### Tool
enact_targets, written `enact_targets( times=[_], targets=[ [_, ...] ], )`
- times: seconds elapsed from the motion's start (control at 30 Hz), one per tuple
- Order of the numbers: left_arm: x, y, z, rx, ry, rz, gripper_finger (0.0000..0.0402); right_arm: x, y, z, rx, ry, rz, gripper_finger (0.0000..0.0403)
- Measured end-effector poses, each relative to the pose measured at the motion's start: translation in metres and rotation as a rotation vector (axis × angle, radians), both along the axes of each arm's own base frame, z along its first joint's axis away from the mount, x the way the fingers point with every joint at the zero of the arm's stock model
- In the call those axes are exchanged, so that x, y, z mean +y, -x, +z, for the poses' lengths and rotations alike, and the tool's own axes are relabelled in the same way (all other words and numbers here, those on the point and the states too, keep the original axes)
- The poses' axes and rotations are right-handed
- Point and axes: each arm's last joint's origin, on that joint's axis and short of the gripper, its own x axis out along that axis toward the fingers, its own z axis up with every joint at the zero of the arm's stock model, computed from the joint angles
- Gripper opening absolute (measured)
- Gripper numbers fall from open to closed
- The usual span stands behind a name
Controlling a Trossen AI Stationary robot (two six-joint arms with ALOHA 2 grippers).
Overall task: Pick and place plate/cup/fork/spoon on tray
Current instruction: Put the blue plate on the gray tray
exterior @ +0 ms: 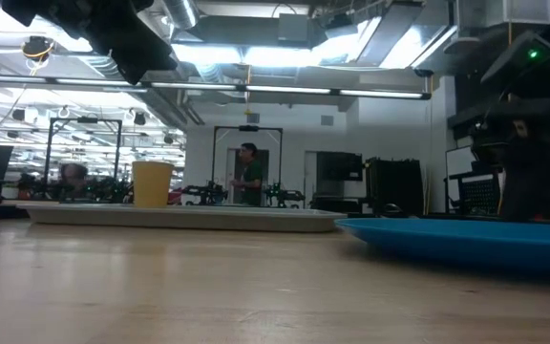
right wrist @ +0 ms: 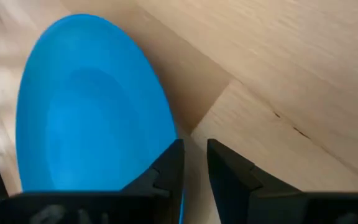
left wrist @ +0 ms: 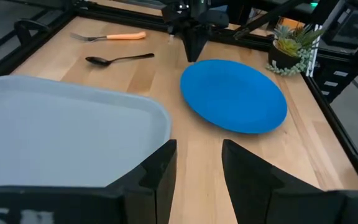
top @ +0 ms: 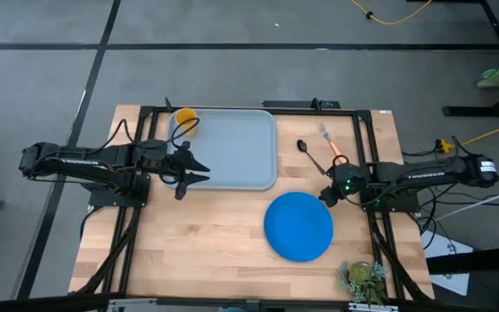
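A: Wood tabletop (top: 197, 251) on a dark frame, grey floor around it. Where's everything?

B: Tray (top: 232, 165) sits upper centre of the high view, cup (top: 184, 117) standing in its upper left corner. Plate (top: 298, 226) lies flat on bare wood at lower right, off the tray. Spoon (top: 308, 153) and fork (top: 332, 146) lie right of the tray, near each other but apart.

A: Grippers?

B: Left gripper (top: 199, 171) is over the tray's left edge, fingers apart, nothing between them. Right gripper (top: 326, 197) is at the plate's upper right rim, fingers a narrow gap apart, holding nothing.

A: How does the plate handle?

B: Looks stiff, light, smooth plastic, probably slippery. Lying flat, so only the rim offers a hold. I'd pinch the raised edge nearest the right gripper, one finger under the lip, one on top. Shallow bite could slip.

A: Cutlery?

B: Thin, low on the wood. Grab mid-handle, across the width.
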Motion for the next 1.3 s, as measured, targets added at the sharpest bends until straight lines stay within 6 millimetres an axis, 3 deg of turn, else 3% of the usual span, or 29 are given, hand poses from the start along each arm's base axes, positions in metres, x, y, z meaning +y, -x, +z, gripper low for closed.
enact_targets(
  times=[0.83, 1.1, 1.2, 1.3],
  targets=[
    [0.000, 0.000, 0.000, 0.001, 0.000, 0.000, 0.0122, 0.003, -0.011, -0.011, 0.049, -0.110, 0.082, 0.0074],
    [0.000, 0.000, 0.000, 0.002, 0.000, 0.000, 0.0122, 0.004, -0.026, -0.012, -0.041, -0.148, 0.125, 0.0074],
    [0.000, 0.000, 0.000, 0.005, 0.000, 0.000, 0.0122, 0.004, -0.029, -0.015, -0.041, -0.153, 0.128, 0.0060],
    [0.000, 0.000, -0.001, 0.011, 0.000, 0.000, 0.0122, 0.005, -0.032, -0.018, -0.042, -0.182, 0.151, 0.0020]
  ],
)
